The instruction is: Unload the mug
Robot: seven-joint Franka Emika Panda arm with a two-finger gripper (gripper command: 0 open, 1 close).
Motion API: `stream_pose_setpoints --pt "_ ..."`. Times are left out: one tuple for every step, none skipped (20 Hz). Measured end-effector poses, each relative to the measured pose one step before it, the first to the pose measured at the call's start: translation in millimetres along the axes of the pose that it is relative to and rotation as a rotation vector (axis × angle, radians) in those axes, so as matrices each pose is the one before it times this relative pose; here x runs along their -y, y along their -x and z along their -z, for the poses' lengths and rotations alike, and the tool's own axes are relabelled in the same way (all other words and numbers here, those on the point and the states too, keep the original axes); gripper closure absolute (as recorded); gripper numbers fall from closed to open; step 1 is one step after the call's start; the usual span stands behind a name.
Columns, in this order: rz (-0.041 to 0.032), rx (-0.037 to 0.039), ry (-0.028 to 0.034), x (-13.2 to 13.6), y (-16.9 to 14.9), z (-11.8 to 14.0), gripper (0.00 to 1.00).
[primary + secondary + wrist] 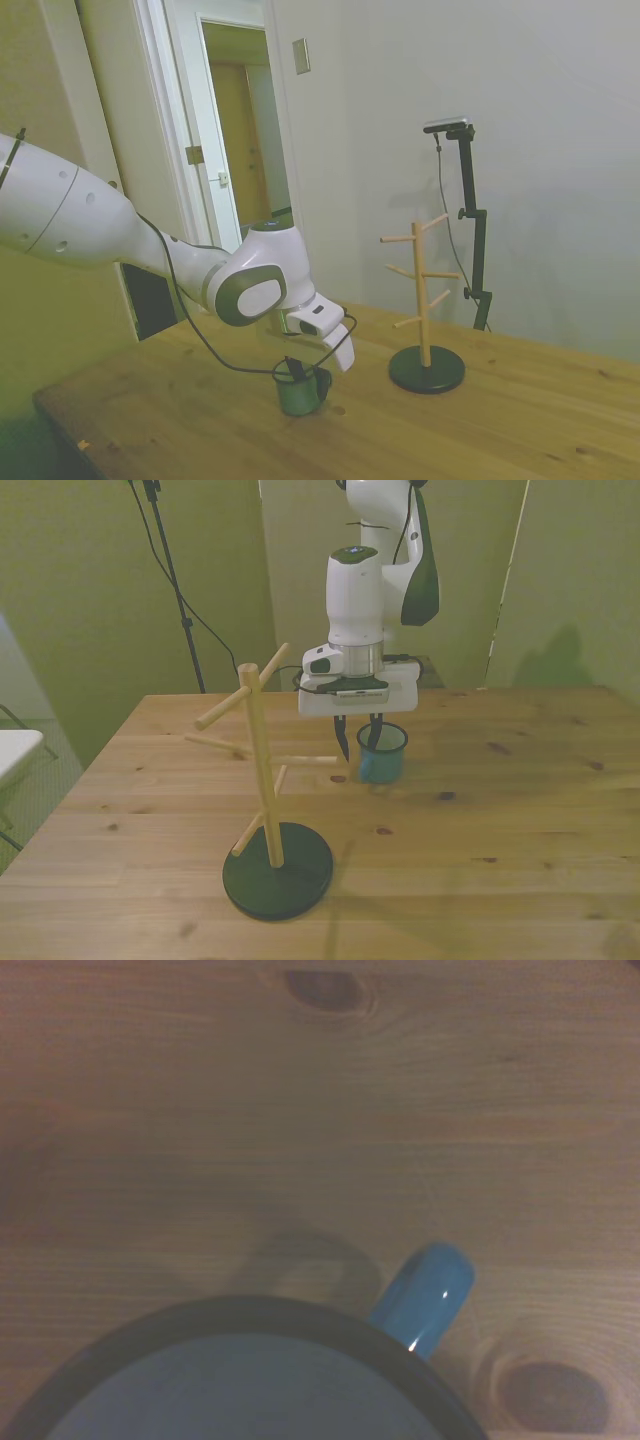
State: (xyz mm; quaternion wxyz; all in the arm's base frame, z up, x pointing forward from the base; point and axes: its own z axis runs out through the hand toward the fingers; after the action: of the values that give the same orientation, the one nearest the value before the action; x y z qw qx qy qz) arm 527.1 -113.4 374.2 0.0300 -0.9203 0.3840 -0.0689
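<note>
One mug [382,752] sits upright on the bench [500,820], fingers [343,742] partly open, straddling its rim and gripping nothing, wooden rack [265,790] standing nearby.

— How much of the mug [250,1380] do I get on the wrist view?
— Only rim and handle, soft; the edge cuts the rest.
— Its handle from the front view?
— Hidden.
</note>
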Motion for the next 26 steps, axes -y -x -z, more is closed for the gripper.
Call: stream_pose_setpoints --pt "0.00074 -0.00075 -0.00063 0.54 -0.13 0.52 0.0" --pt "0.00143 -0.00138 -0.0012 0.96 -0.05 0.91 0.0" --pt "0.00227 -0.00205 -0.00187 1.45 0.04 1.48 0.0" --pt "0.00332 -0.00178 -0.00218 1.84 0.7 2.23 0.0" --pt "0.00357 -0.001 -0.00195 1.97 1.06 2.71 0.0" --pt "0.00345 0.00021 -0.00154 1.89 1.48 3.47 0.0" --pt "0.00292 -0.00161 -0.00295 1.96 1.75 4.7 0.0" --pt "0.0011 -0.00175 -0.00273 1.25 1.4 4.46 0.0" --pt "0.00068 -0.00021 -0.00179 0.77 1.43 4.63 0.0" --pt "0.00016 -0.00199 -0.00277 0.26 1.29 4.94 0.0" --pt "-0.00003 -0.00148 -0.0023 -0.36 1.58 4.61 0.0" --pt "-0.00001 -0.00143 -0.00205 -0.51 1.76 4.58 0.0" --pt "-0.00001 -0.0035 -0.00304 -0.72 1.95 4.66 0.0" --pt "-0.0001 -0.00387 -0.00333 -0.97 2.04 5.21 0.0" --pt "-0.00037 -0.00395 -0.00332 -1.28 2.26 5.45 0.0" --pt "-0.00019 -0.00358 -0.00195 -1.8 2.62 5.84 0.0" --pt "-0.00069 -0.00502 -0.0029 -1.96 2.89 6.98 0.0" --pt "-0.00041 -0.00693 -0.00304 -1.73 2.38 8.1 0.0" --pt "-0.0015 -0.00875 -0.00136 -1.73 2.2 8.45 0.0" --pt "-0.00161 -0.01042 -0.00247 -1.9 2.45 9.16 0.0" --pt "-0.00153 -0.00705 -0.00309 -1.9 2.99 9.41 0.0" --pt "0.00089 -0.00665 -0.00423 -1.26 3.19 9.4 0.0" --pt "0.00245 -0.00553 -0.00489 -1.02 4.17 9.0 0.0" --pt "0.00428 -0.00406 -0.00391 -0.75 4.98 7.54 0.0" --pt "0.00529 -0.00241 -0.00238 -0.4 5.47 6.16 0.0" --pt "0.00613 -0.00107 -0.00106 0.02 5.61 5.65 0.0"
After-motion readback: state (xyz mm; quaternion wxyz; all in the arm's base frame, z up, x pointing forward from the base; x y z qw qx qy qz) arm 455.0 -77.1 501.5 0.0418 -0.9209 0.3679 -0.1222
